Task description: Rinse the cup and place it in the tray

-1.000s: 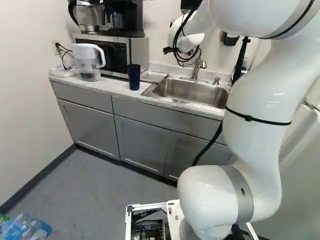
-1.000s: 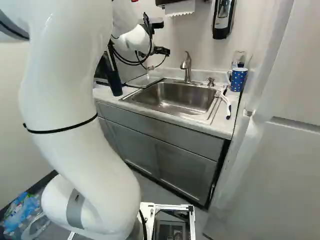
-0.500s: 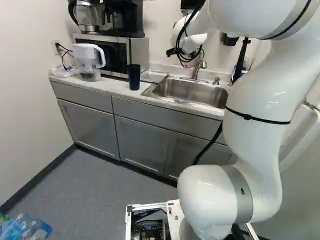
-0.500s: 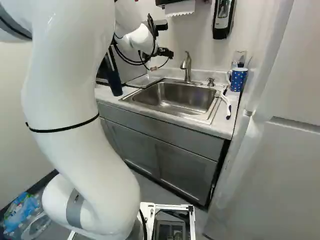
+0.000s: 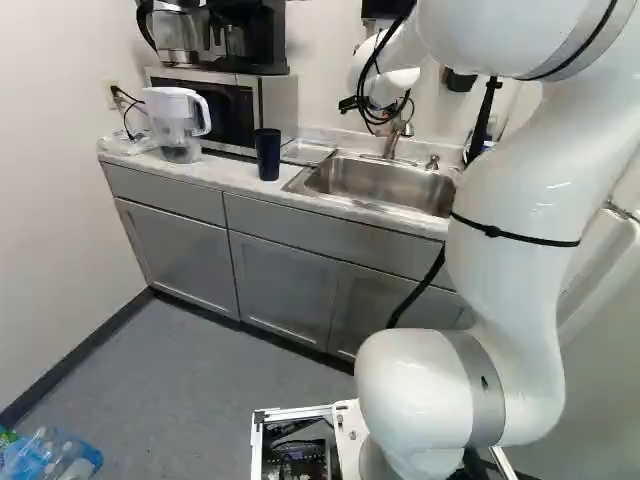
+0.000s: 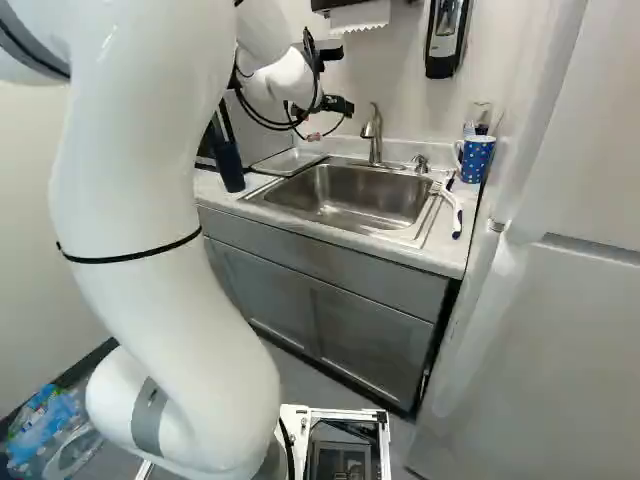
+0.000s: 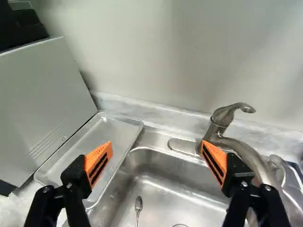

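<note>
Wide open and empty, the pincer (image 7: 156,144) was held over the sink (image 7: 158,163), the tap lever (image 7: 232,109) positioned to its far right.

The faucet (image 7: 222,124) is blocking the sink's (image 6: 350,205) back edge; the microwave (image 7: 42,104) is walling the tray's (image 7: 111,135) outer edge; space is opening above the sink's front edge.
</note>
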`<state>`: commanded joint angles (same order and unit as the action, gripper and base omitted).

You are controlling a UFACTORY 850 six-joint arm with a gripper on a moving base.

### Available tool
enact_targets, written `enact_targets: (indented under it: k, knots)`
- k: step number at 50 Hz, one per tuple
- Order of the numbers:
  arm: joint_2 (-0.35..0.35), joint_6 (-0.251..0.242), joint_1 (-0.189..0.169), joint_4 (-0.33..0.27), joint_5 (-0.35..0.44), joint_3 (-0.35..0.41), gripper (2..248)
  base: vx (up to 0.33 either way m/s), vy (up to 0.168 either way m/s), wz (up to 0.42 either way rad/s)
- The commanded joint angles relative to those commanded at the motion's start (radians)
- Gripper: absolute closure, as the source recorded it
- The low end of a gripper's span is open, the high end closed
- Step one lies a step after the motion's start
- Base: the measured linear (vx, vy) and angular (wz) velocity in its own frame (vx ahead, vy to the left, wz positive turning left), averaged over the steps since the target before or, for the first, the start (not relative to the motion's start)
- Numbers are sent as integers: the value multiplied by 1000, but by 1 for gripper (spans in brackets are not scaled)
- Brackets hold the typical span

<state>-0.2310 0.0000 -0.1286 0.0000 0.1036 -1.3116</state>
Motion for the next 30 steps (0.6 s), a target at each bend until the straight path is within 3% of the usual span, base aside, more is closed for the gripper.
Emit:
enact_targets:
  k: [30]
  knots:
    - [-46, 0, -25, 0, 0, -52, 3, 0, 0, 0]
